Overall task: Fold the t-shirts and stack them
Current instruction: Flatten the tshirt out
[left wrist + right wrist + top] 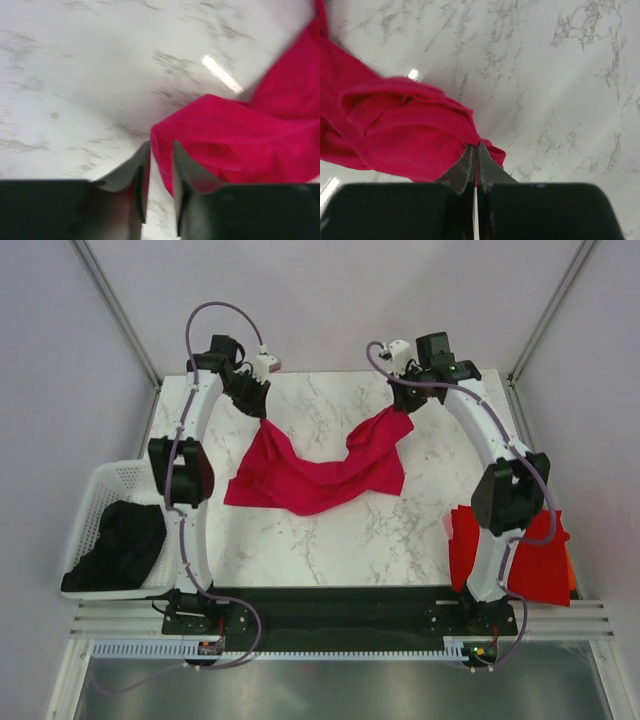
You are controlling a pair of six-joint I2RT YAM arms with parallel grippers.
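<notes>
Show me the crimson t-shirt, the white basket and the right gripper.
crimson t-shirt [320,480]: top view, middle of the sagging cloth.
white basket [108,480]: top view, its bare far wall.
right gripper [475,146]: right wrist view, between the fingertips pinching the shirt.

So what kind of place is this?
Likely a robot lab booth: a left arm and right arm bolted to a marble table, white walls with metal framing, and a white basket alongside.
</notes>
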